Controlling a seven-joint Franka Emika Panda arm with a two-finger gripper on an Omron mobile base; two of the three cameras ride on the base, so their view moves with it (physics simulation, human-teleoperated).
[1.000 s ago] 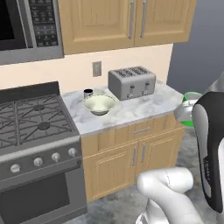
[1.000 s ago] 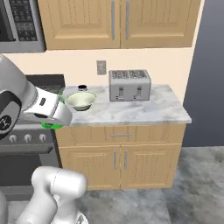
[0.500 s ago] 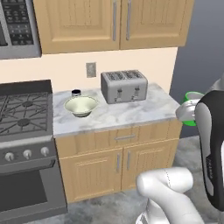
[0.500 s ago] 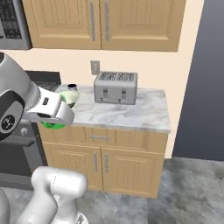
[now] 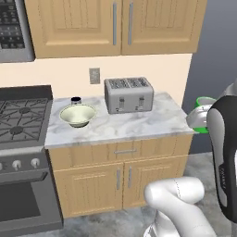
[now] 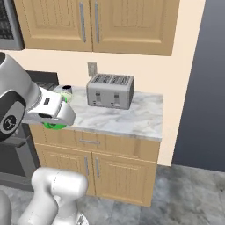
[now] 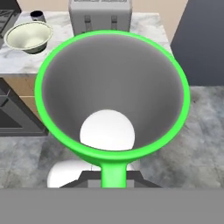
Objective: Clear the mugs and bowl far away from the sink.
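1. In front of the marble counter (image 5: 139, 127), the gripper (image 7: 113, 175) carries the green mug (image 7: 113, 94) in mid-air, fingers pinched tight on its handle.
2. Such a thin handle grip could let the mug swing or slip if the base jolts.
3. Lowering too near the counter edge risks the mug tipping off.
4. The toaster (image 5: 128, 94) crowds the middle, so a careless approach could knock it.
5. The bowl (image 5: 77, 115) and dark mug (image 5: 76, 100) sit close together at the counter's left end beside the stove (image 5: 21, 115); placing there invites a collision.
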